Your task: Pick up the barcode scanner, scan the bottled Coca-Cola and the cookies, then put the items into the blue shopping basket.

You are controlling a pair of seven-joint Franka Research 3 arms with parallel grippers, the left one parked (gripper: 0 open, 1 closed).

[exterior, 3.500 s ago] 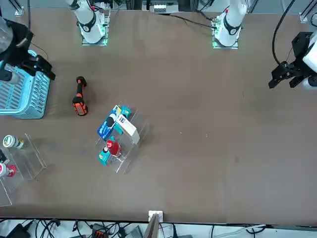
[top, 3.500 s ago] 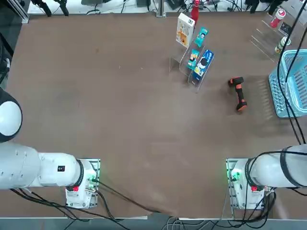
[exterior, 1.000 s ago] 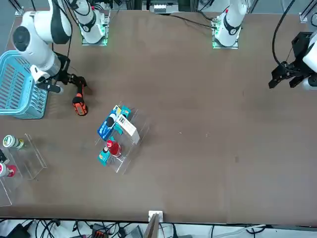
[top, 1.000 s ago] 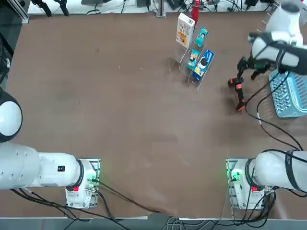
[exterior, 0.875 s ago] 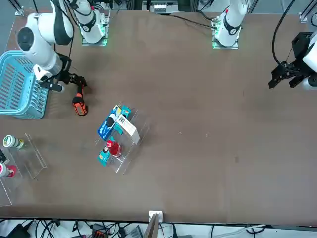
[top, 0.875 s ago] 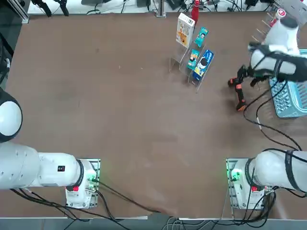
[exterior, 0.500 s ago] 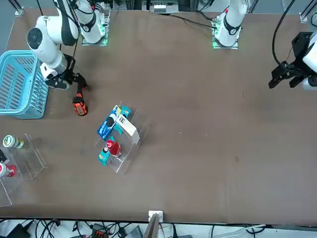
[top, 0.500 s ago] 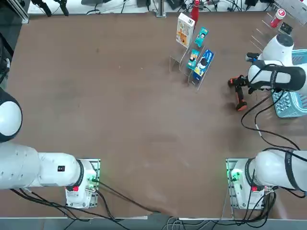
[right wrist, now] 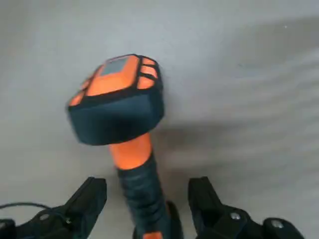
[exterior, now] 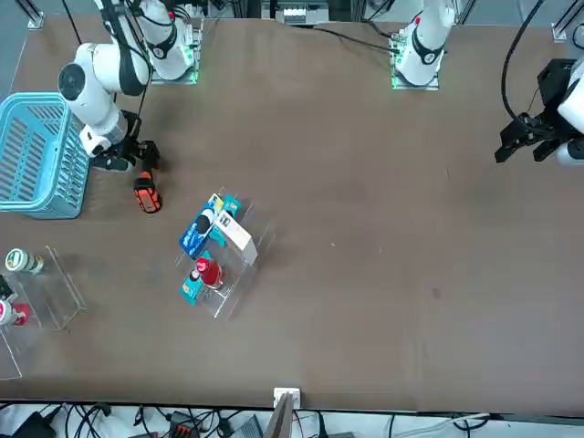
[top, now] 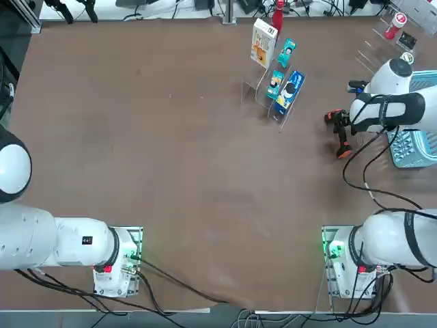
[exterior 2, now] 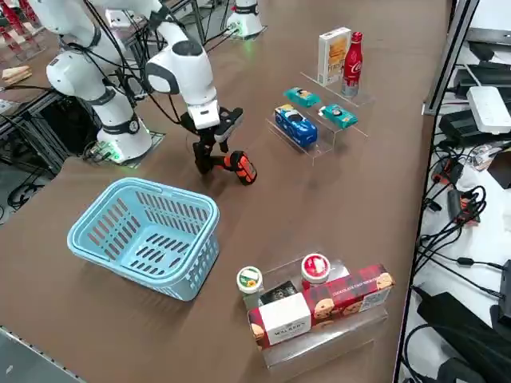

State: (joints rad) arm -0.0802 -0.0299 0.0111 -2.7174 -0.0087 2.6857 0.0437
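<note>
In the top view, left to right, your cookies [top: 263, 43] stood upright by the bottled Coca-Cola [top: 278, 15], its cap end cut off by the frame. Your right gripper [right wrist: 147, 199] was wide open, nothing held, fingers astride the barcode scanner [right wrist: 142, 184] (handle end cropped in the wrist view). The arm [top: 396, 106] hid part of your blue shopping basket [exterior 2: 152, 231], also cut off.
</note>
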